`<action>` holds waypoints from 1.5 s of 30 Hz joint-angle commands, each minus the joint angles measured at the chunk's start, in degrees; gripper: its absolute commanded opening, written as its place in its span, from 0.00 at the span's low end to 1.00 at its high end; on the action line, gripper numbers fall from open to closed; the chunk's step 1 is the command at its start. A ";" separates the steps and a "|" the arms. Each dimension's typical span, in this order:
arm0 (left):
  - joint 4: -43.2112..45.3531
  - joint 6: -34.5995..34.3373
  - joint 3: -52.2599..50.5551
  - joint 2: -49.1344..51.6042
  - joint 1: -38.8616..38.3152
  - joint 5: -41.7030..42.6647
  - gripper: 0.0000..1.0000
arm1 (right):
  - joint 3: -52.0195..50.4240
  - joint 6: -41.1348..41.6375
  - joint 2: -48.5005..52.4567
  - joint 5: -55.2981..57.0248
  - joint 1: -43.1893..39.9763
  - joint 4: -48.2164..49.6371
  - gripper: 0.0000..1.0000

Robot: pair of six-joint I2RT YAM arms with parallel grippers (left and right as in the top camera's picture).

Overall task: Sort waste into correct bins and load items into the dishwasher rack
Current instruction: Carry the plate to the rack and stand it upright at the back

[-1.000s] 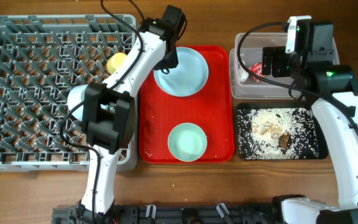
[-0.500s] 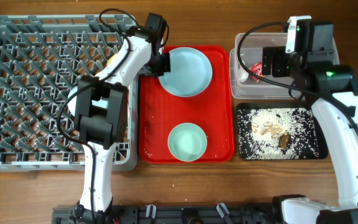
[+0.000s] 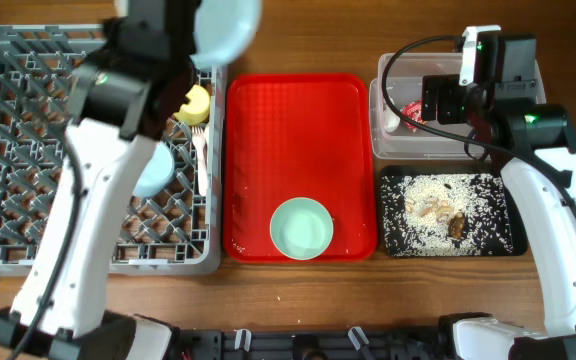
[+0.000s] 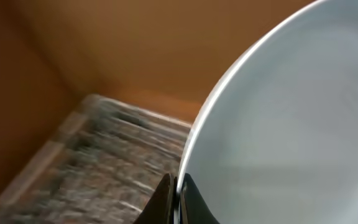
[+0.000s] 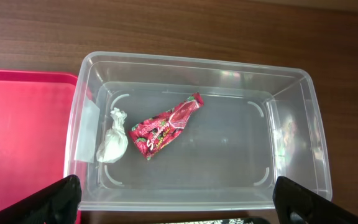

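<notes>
Loading step in hand. Dishwasher rack [image 3: 28, 150] carries pale blue bowl [image 3: 154, 172], yellow cup [image 3: 196, 103], white fork [image 3: 201, 152]. Left gripper [image 4: 176, 190] pinches rim of pale blue plate [image 3: 226, 25], high over rack's far edge. Next move likely calls for lowering plate edge-on between pegs. Mint-green bowl [image 3: 301, 228] waits on red tray [image 3: 268, 130]. Right gripper [image 5: 179, 202] spread wide, empty, above clear tub [image 5: 291, 124]. Its wrist view alone shows red wrapper [image 5: 165, 126] beside paper wad [image 5: 112, 142] plainly. Pinch on rim shows best in left wrist view.

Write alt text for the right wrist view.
A clear plastic tub on a wooden table holds a white paper wad beside a red wrapper. A red tray edge shows at left; the right end effector hangs open above.
</notes>
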 commanded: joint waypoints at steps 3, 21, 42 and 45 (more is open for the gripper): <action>3.72 12.76 -1.09 8.02 3.19 -23.17 0.04 | 0.48 0.81 0.20 -0.31 -0.07 0.11 1.00; 7.28 19.26 -1.31 25.83 8.59 -25.35 0.04 | 0.48 0.81 0.20 -0.31 -0.07 0.11 1.00; 7.54 21.40 -1.31 25.88 4.61 -18.93 0.06 | 0.48 0.83 0.20 -0.31 -0.07 0.11 1.00; 7.52 21.16 -1.31 25.88 0.15 -18.91 0.40 | 0.48 0.81 0.20 -0.31 -0.07 0.11 1.00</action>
